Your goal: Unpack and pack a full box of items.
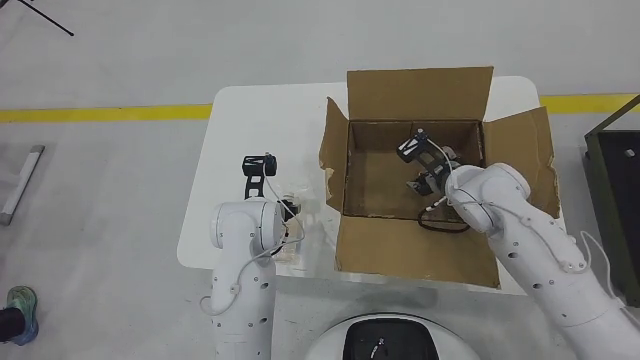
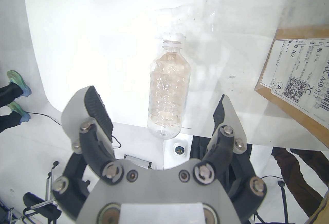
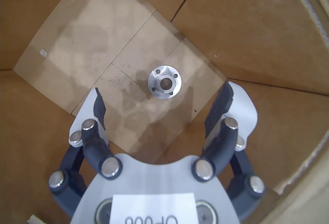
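Both grippers spread open, unpacking I'd guess: right gripper [image 3: 162,92] in the box [image 1: 415,245] above a metal flange [image 3: 164,82] needs a straight drop and pinch, left gripper [image 2: 158,100] above the bottle [image 2: 168,91] lying left of the box.

bottle [image 2: 168,91] on table [image 2: 90,17], left of box [image 1: 420,92] | flange [image 3: 164,82] in box, on floor

floor [image 1: 150,30]: grey | yellow line [image 1: 100,114] across | white table [image 1: 240,120] | dark, possibly metal, frame [image 1: 612,210] at right
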